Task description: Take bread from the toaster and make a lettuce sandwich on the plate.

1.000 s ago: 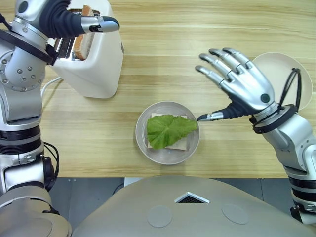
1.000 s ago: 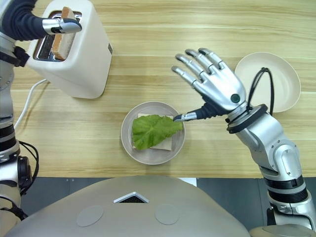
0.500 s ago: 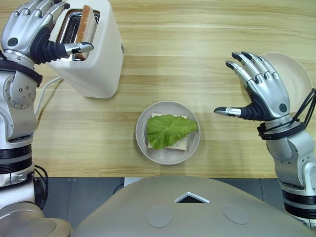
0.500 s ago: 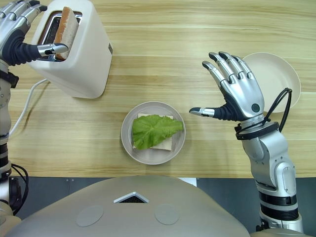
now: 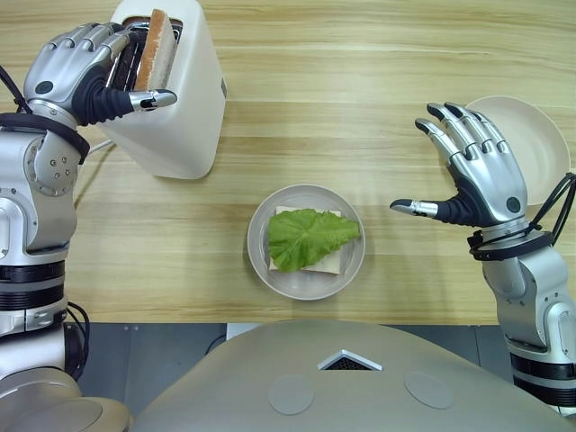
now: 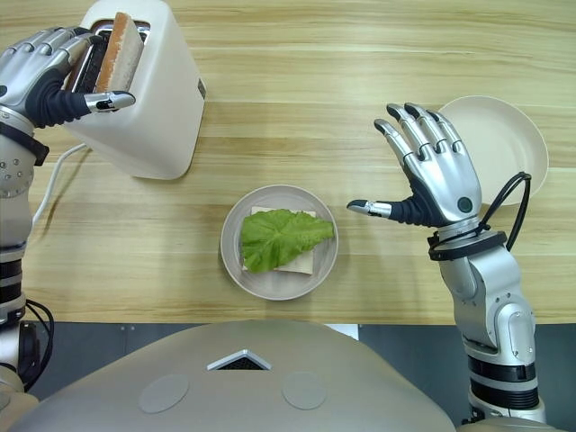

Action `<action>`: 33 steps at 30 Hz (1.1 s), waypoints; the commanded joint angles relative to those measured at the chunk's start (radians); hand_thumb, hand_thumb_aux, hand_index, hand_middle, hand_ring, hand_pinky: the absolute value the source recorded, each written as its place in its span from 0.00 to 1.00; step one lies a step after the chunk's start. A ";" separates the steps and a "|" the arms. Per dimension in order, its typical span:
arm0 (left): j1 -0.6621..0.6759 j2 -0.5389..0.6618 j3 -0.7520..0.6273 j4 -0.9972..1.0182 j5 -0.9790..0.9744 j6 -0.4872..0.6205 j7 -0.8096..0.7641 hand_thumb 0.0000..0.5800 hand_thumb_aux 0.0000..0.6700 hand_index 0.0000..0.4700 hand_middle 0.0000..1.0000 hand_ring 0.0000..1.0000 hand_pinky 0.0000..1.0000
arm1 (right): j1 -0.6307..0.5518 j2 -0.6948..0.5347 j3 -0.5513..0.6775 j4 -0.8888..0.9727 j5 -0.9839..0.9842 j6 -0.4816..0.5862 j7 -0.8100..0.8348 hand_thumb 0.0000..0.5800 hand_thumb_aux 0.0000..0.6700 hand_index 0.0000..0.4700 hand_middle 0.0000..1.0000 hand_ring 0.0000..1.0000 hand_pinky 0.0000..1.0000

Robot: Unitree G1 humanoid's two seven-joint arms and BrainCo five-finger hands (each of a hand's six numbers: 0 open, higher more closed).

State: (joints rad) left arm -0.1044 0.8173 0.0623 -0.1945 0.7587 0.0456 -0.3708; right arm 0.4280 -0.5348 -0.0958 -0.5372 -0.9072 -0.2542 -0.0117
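Observation:
A white toaster point(image 5: 175, 117) stands at the far left with one slice of bread point(image 5: 158, 47) sticking up from its slot. My left hand point(image 5: 76, 76) is at the toaster's top, fingers on the slice's left side and thumb across its near end, not clamped on it. The round plate point(image 5: 310, 286) in the middle holds a bread slice point(image 5: 331, 263) with a lettuce leaf point(image 5: 306, 236) lying on it. My right hand point(image 5: 477, 175) hovers open to the right of the plate, palm facing down, holding nothing.
An empty cream dish point(image 6: 499, 135) sits at the right, partly behind my right hand. The toaster's cord point(image 5: 88, 155) trails off its left side. Bare wooden tabletop point(image 5: 342, 99) lies between the toaster and the dish.
My right hand drew back from the plate's edge to the right and now holds still. My left hand shifted right, bringing its fingers over the toaster's top beside the slice.

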 commanded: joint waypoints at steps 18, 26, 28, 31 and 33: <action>-0.141 -0.037 -0.074 0.162 -0.010 0.049 0.060 0.84 0.60 0.60 0.00 0.00 0.00 | 0.034 0.028 0.035 0.092 -0.103 0.021 -0.089 0.00 0.00 0.00 0.00 0.00 0.00; -0.178 -0.043 -0.097 0.186 -0.003 0.083 0.074 1.00 1.00 1.00 0.00 0.00 0.00 | 0.020 0.019 0.032 0.114 -0.118 0.043 -0.099 0.00 0.00 0.00 0.00 0.00 0.00; -0.185 -0.049 -0.106 0.193 -0.010 0.082 0.074 1.00 1.00 1.00 0.20 0.20 0.20 | 0.020 0.015 0.030 0.127 -0.127 0.051 -0.104 0.00 0.00 0.00 0.00 0.00 0.00; -0.197 -0.064 -0.108 0.189 -0.031 0.071 0.085 1.00 1.00 1.00 1.00 1.00 1.00 | 0.020 0.012 0.027 0.147 -0.130 0.061 -0.114 0.00 0.00 0.00 0.00 0.00 0.00; -0.214 -0.086 -0.084 0.167 -0.088 0.052 0.090 1.00 1.00 1.00 1.00 1.00 1.00 | 0.018 0.012 0.031 0.166 -0.133 0.066 -0.127 0.00 0.00 0.00 0.00 0.00 0.00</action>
State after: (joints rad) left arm -0.2960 0.7621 -0.0228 -0.0111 0.7268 0.1226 -0.2772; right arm 0.4467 -0.5122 -0.0620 -0.3928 -1.0325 -0.1959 -0.1292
